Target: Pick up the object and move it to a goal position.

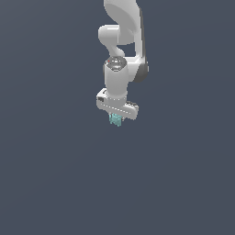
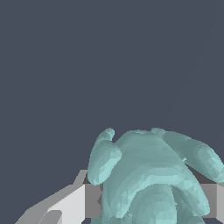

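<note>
Object [image 1: 115, 120] sits between the fingers of my gripper [image 1: 116, 118], at 6 o'clock under the white wrist. Wrist view confirms gripper clenched on the object [image 2: 148, 175], pads [image 2: 92, 200] touching both flanks. I judge transport underway; no goal marker visible. I would move slowly, keep squeeze constant, avoid jolts.

Small teal lumpy object [image 1: 115, 120], pale turquoise, faceted and knobbly, with rounded lobes bulging out to either side and a fuller rounded body between them [image 2: 148, 175]. Far smaller than the white hand [image 1: 116, 114] above it. Sits directly under that hand in the exterior view, only its lower part showing below the white body. In the wrist view, wedged between grey pads [image 2: 92, 200] on both sides, touching them.
</note>
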Motion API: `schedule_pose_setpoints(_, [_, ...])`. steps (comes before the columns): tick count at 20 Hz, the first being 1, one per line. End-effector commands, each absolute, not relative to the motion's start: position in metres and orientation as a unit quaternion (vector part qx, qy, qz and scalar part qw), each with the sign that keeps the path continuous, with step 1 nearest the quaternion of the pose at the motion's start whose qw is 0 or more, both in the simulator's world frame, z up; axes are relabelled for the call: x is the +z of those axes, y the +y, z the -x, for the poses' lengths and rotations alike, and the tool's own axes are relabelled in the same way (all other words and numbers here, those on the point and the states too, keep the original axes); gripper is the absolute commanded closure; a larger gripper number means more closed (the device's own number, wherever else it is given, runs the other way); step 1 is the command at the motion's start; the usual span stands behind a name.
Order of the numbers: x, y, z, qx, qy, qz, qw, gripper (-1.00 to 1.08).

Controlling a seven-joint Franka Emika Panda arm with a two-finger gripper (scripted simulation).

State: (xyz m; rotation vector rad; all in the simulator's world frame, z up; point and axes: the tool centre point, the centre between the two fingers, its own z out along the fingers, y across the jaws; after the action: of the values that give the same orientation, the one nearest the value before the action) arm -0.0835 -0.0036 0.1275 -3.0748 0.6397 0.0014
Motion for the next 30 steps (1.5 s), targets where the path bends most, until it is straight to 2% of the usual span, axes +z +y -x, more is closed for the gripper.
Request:
schedule_pose_setpoints(1, [0.151, -0.012, 0.089, 0.0, 0.204, 0.979, 0.001, 1.08])
schedule_pose_setpoints(18, [0.314, -0.069, 0.124, 0.0, 0.204, 0.979, 0.001, 1.08])
schedule_pose_setpoints(30, [0.369, -0.088, 0.132, 0.0, 0.204, 0.979, 0.0, 1.08])
